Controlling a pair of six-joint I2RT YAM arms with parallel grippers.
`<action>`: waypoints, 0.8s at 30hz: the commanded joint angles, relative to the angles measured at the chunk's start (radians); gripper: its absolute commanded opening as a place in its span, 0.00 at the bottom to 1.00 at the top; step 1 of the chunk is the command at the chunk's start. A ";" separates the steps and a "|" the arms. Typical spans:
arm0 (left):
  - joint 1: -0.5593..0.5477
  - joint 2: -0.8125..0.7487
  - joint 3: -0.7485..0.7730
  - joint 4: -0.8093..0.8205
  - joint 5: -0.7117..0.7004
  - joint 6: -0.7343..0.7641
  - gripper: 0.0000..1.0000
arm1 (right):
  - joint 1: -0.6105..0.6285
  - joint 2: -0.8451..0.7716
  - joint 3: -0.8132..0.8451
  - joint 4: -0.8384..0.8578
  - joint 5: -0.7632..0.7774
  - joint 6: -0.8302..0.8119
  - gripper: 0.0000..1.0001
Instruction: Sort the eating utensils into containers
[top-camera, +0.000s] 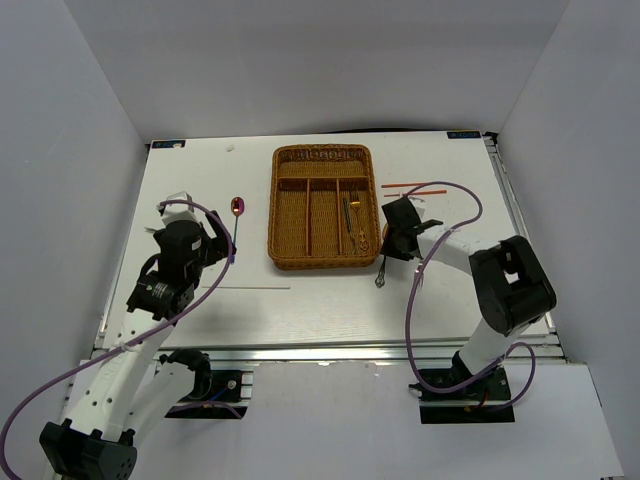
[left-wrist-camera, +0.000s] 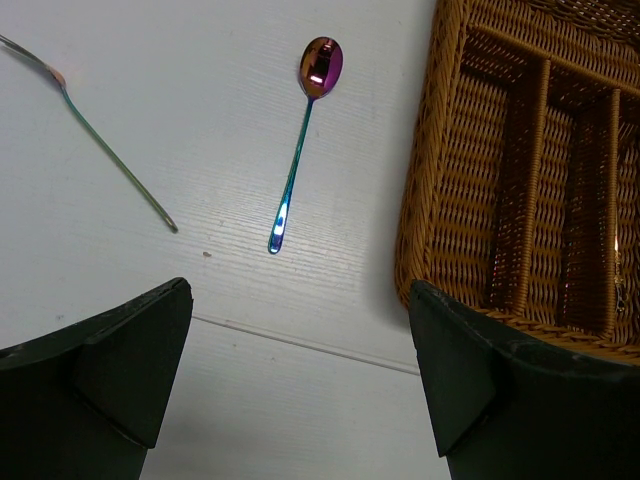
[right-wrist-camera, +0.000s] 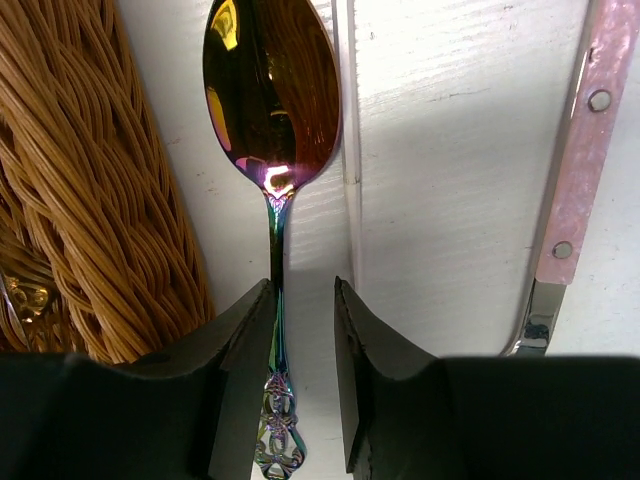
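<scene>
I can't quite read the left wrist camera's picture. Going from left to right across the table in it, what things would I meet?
slim greenish-handled utensil → iridescent purple spoon → brown wicker tray

High above the near edge, looking down on the whole white table (top-camera: 300, 310) and rectangular brown woven wicker tray (top-camera: 322, 207) — left wrist raised well off to that tray's left, right wrist very close at its right wall, both facing down
</scene>
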 joint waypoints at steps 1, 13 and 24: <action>-0.005 -0.002 0.001 0.003 0.006 0.002 0.98 | 0.001 0.012 0.043 0.007 -0.003 0.014 0.36; -0.006 -0.006 0.001 0.001 0.007 0.002 0.98 | -0.002 0.075 0.066 -0.016 -0.017 0.017 0.35; -0.011 -0.010 0.002 0.000 0.006 0.002 0.98 | -0.005 0.061 0.032 -0.068 -0.006 -0.029 0.13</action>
